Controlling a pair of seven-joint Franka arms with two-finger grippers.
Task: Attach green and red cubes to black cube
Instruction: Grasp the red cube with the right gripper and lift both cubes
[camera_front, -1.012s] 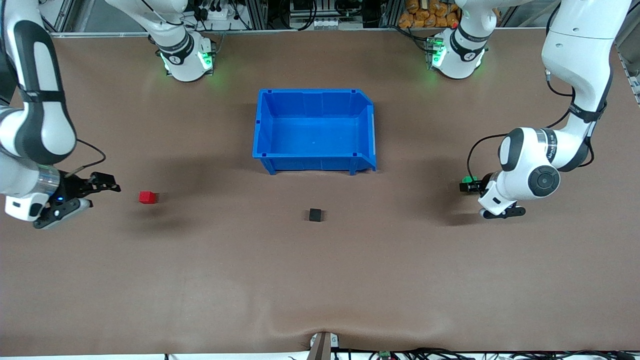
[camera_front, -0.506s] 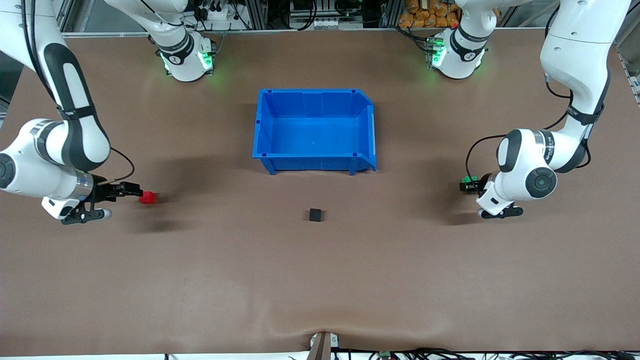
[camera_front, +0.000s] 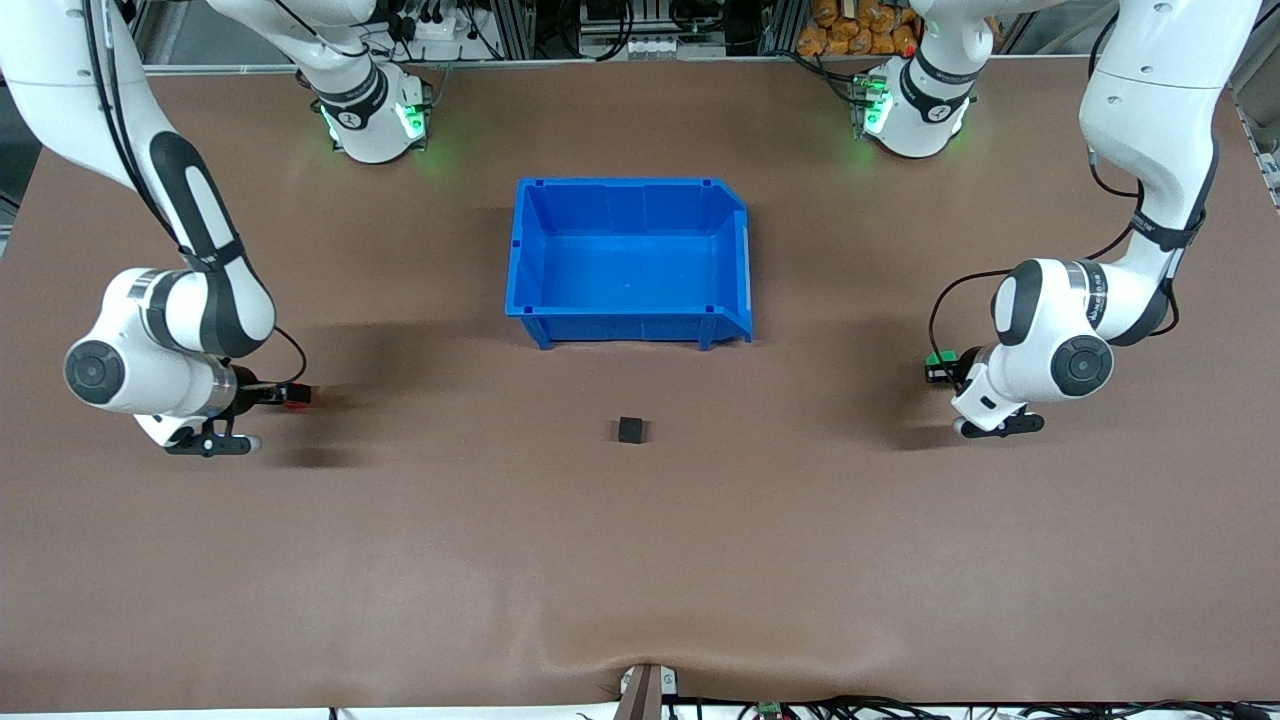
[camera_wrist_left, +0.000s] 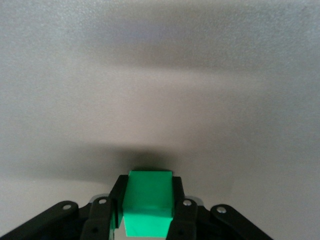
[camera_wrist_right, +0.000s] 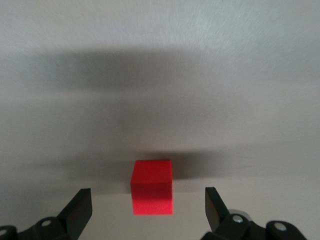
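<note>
Left gripper (camera_wrist_left: 145, 220): we see its fingers clamped on the green cube (camera_wrist_left: 148, 202), one on each side face. A second ago they stood apart around it; the close is new. The cube sits low at the table (camera_front: 640, 580), toward the left arm's end, about midway between the edge by the robots and the edge by the camera.

Right gripper (camera_wrist_right: 147, 207): fingers spread wide, holding nothing. It has swept in from the table's edge at the right arm's end and now brackets the red cube (camera_wrist_right: 152, 186), with a gap showing on both sides in the right wrist view.

Red cube: resting on the table near the right arm's end, in the same spot as a second ago.

Black cube (camera_front: 630, 430): alone near the table's middle, untouched, nearer the camera than the blue bin (camera_front: 630, 315) and well apart from both coloured cubes.

Blue bin: empty as far as we can see, set toward the robots' edge.

What changed: the left side has gone from approach to grasp; the right side from travel to straddling its cube.

What it means: we judge one cube secured and the other ready to be gripped. Neither is attached yet.

Next, as we read it: the right fingers need to close squarely on the red cube, then both cubes must travel inward to the black one.

Risk: an off-centre squeeze could twist the red cube.
</note>
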